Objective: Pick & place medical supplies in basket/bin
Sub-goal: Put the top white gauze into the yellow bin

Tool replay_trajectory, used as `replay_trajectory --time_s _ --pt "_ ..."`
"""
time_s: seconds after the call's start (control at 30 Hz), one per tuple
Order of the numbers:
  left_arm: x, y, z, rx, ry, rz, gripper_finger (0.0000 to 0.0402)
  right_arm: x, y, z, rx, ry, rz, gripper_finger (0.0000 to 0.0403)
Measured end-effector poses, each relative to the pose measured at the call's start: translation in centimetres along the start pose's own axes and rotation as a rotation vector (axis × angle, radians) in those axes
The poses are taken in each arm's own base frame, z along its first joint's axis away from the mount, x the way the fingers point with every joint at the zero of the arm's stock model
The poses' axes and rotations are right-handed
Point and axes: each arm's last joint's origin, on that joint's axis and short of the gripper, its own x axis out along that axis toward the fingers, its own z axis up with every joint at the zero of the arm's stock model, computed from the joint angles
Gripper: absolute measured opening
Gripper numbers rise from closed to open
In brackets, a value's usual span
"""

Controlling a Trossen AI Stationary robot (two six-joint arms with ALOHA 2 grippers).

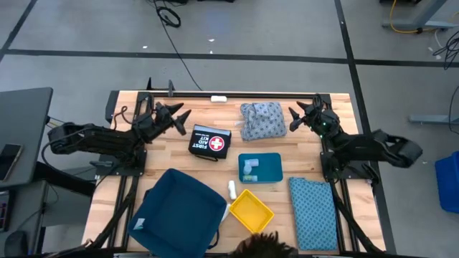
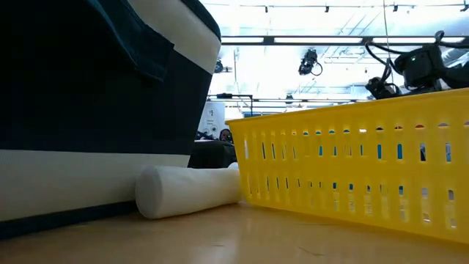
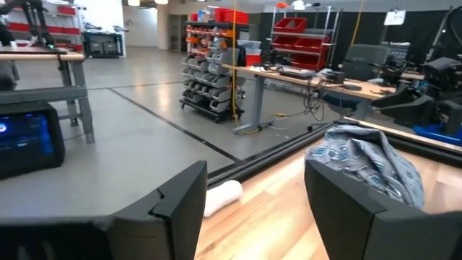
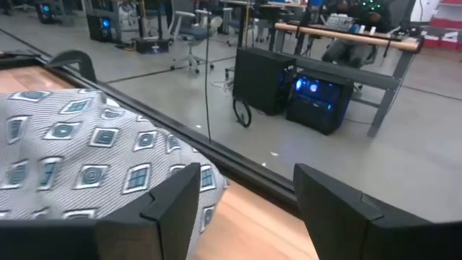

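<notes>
The grey-blue patterned cloth bundle (image 1: 262, 120) lies at upper centre of the high view, between the two grippers. A flat blue patterned cloth (image 1: 313, 213) lies lower right, a white roll (image 1: 232, 189) beside the yellow basket (image 1: 250, 211), vials (image 1: 249, 168) in a teal tray (image 1: 270, 169). The left gripper (image 1: 179, 117) and right gripper (image 1: 294, 117) hover spread, holding nothing.
</notes>
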Motion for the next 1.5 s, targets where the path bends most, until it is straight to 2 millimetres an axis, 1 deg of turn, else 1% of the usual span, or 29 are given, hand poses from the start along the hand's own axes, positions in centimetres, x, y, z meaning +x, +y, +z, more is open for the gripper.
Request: replay_trajectory --time_s 0.1,0.2,0.43,0.53,0.77,0.87,1.0,1.1,1.2,1.37,1.5 --pt "0.1 0.3 0.0 -0.008 0.000 0.003 0.0219 0.5 -0.3 -0.3 0.009 -0.006 0.012 0.0233" --pt "0.2 0.6 0.0 -0.022 0.001 -0.011 0.0219 1.6 -0.2 -0.4 0.011 0.013 0.039 0.0233" --pt "0.2 0.5 0.0 -0.025 0.005 -0.052 0.0219 4.2 0.6 0.0 -0.008 0.043 0.133 0.0233" --pt "0.2 0.5 0.0 -0.025 0.006 -0.058 0.0219 4.9 1.1 0.7 -0.026 0.016 0.154 0.0233" --pt "0.2 0.5 -0.1 -0.023 0.020 -0.067 0.0219 6.1 2.4 3.3 -0.038 -0.090 0.205 0.0233" --pt "0.7 0.2 0.2 -0.025 0.044 -0.098 0.0219 6.6 3.1 4.3 -0.047 -0.126 0.240 0.0233" --pt "2.4 -0.3 1.1 -0.007 0.132 -0.123 0.0215 6.9 4.1 5.2 -0.061 -0.157 0.279 0.0233" --pt "4.1 -0.8 2.4 0.034 0.235 -0.128 0.0211 7.1 4.7 5.6 -0.080 -0.161 0.305 0.0233" --pt "5.8 -1.3 3.9 0.091 0.313 -0.135 0.0208 7.1 5.0 5.6 -0.103 -0.156 0.318 0.0233" --pt "8.6 -2.3 6.6 0.162 0.360 -0.208 0.0204 7.1 5.1 5.5 -0.135 -0.150 0.337 0.0233" --pt "11.0 -2.4 7.4 0.206 0.442 -0.228 0.0204 7.1 5.2 5.3 -0.168 -0.133 0.369 0.0233"
